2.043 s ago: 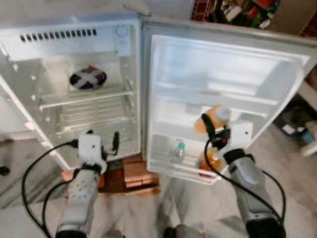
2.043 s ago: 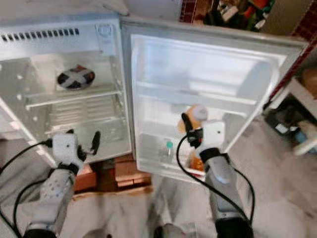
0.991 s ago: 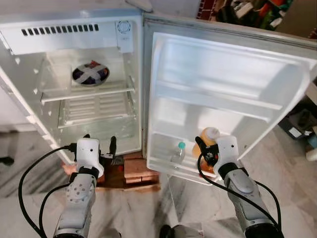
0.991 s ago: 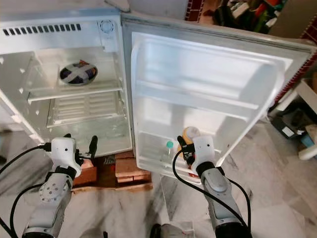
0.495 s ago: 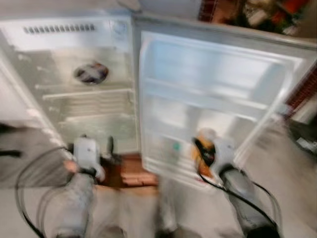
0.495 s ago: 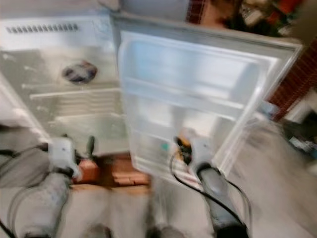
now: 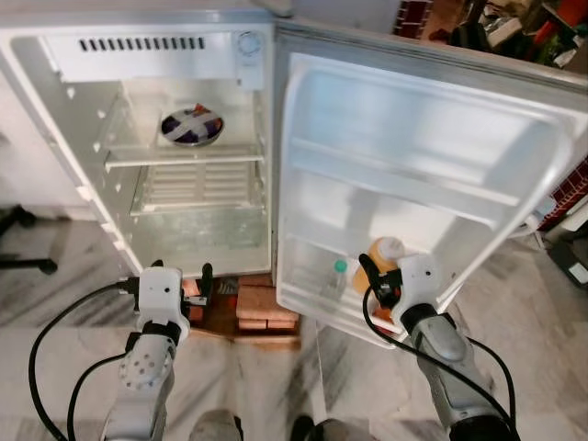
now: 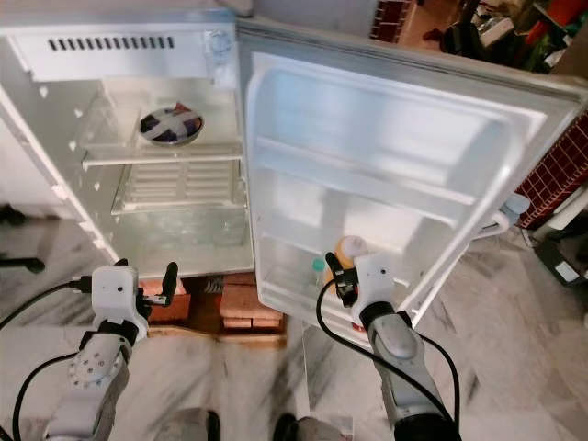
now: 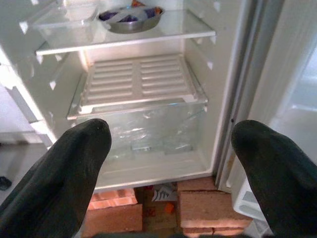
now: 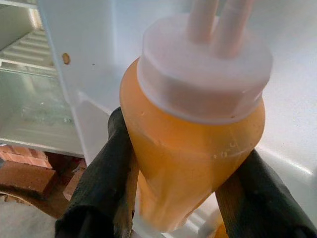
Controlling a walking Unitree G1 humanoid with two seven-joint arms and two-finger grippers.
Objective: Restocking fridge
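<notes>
Right end effector [image 10: 173,198]: clamped around the orange bottle [image 10: 193,144], one black finger on each side of its body.
Orange bottle: white-capped, at the bottom door shelf [image 7: 317,308] of the open fridge door [image 7: 413,175], near that shelf's outer end.
Clear bottle [image 7: 336,278]: teal cap, standing in the same door shelf, just beside the orange one on the hinge side.
Left end effector [image 9: 171,148]: fingers spread apart, grasping nothing, low before the open fridge [image 7: 55,138] by the bricks [image 7: 262,303] under it.
Bowl [image 7: 192,126]: on the fridge's upper glass shelf, toward the back.

floor [image 7: 55,312]: grey marble | bricks [image 7: 262,303]: stacked | brick wall [image 7: 571,188]: right
</notes>
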